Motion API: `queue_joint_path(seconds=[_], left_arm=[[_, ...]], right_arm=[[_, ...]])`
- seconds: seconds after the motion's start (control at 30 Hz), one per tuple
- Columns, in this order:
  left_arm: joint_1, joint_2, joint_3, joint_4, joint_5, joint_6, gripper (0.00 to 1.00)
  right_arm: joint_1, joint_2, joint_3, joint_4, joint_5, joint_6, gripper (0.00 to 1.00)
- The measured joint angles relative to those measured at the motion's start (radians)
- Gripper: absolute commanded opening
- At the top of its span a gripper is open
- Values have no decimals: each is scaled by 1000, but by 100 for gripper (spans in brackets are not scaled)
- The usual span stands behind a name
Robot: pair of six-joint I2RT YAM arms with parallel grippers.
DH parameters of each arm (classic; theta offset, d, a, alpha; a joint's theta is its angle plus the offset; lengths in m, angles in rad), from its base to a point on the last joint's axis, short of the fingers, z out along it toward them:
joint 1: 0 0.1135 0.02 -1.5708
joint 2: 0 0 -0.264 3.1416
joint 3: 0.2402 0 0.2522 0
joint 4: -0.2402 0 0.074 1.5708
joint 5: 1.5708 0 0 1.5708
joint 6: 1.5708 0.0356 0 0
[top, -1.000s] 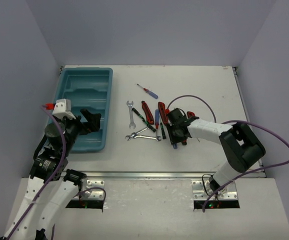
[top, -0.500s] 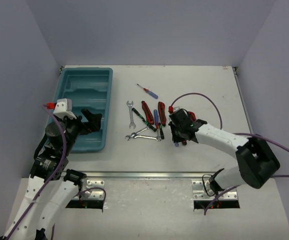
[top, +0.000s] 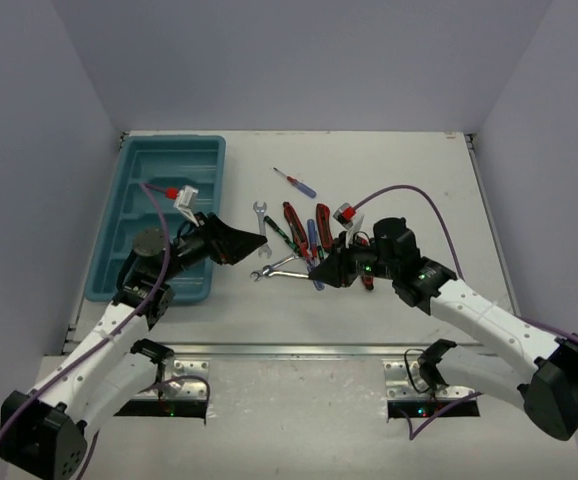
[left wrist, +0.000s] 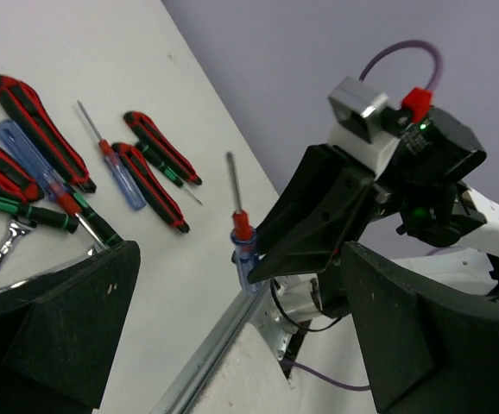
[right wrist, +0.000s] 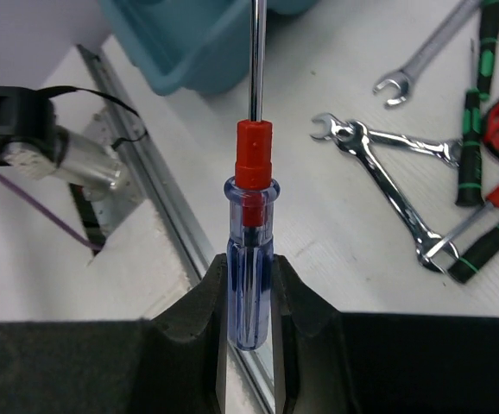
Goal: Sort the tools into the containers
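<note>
My right gripper [top: 323,271] is shut on the clear blue handle of a red-collared screwdriver [right wrist: 249,259], held off the table with its shaft pointing towards the back of the table; it also shows in the left wrist view [left wrist: 243,252]. My left gripper [top: 249,245] is open and empty, hovering between the teal tray [top: 159,170] and the tool pile, facing the right gripper [left wrist: 318,220]. On the table lie red-and-black tools [top: 292,220], black-green screwdrivers [right wrist: 472,129], silver wrenches [right wrist: 388,164] and a small blue-and-red screwdriver [top: 297,183].
A lone wrench [top: 261,226] lies just right of the tray. The metal rail [right wrist: 159,185] along the table's near edge runs below the held screwdriver. The tray's corner [right wrist: 189,39] shows at the top of the right wrist view.
My right gripper has lifted the blue screwdriver out of the pile and swung it left. My left gripper has swung right, from over the tray's near end towards the tools.
</note>
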Motion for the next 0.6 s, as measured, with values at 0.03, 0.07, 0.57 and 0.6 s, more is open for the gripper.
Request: queue_joint_path(seconds=[0.03, 0.07, 0.57, 0.6], left_arm=[[-13, 40, -12, 52, 19, -28, 100], [-24, 75, -24, 90, 32, -49, 99], [-190, 216, -38, 377, 16, -157, 64], [-193, 225, -36, 378, 10, -157, 61]], right_arm=[[0, -12, -5, 26, -28, 5, 0], [0, -23, -9, 52, -55, 8, 0], [19, 33, 46, 216, -221, 97, 0], [24, 38, 49, 216, -223, 99, 0]])
